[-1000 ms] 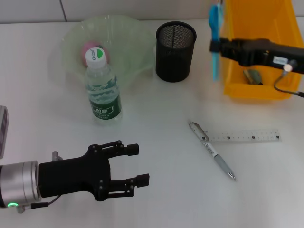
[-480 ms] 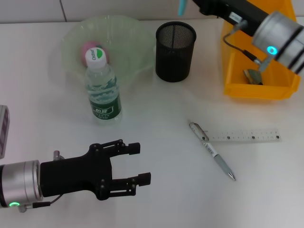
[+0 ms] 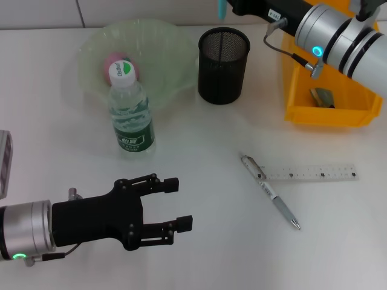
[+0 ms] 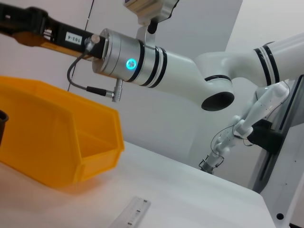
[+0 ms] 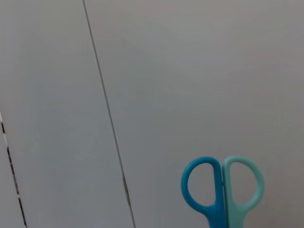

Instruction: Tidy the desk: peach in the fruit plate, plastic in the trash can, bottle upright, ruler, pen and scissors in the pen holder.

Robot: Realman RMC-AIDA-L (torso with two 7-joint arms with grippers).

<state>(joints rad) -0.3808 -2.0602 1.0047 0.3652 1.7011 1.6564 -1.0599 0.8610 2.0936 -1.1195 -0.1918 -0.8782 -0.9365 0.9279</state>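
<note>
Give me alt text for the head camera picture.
The right arm reaches over the black mesh pen holder, with blue scissors at the top edge. A peach sits in the green plate, a bottle stands upright, pen and ruler lie loose, and the left gripper hovers open.

White desk (image 3: 199, 241): lying flat, filling most of the head view, reflecting soft even light. Pale wall (image 3: 121, 12): running along the desk's far edge, showing dark vertical panel seams. Grey-white wall panels (image 5: 190, 71): filling the right wrist view, one thin seam crossing them.
</note>
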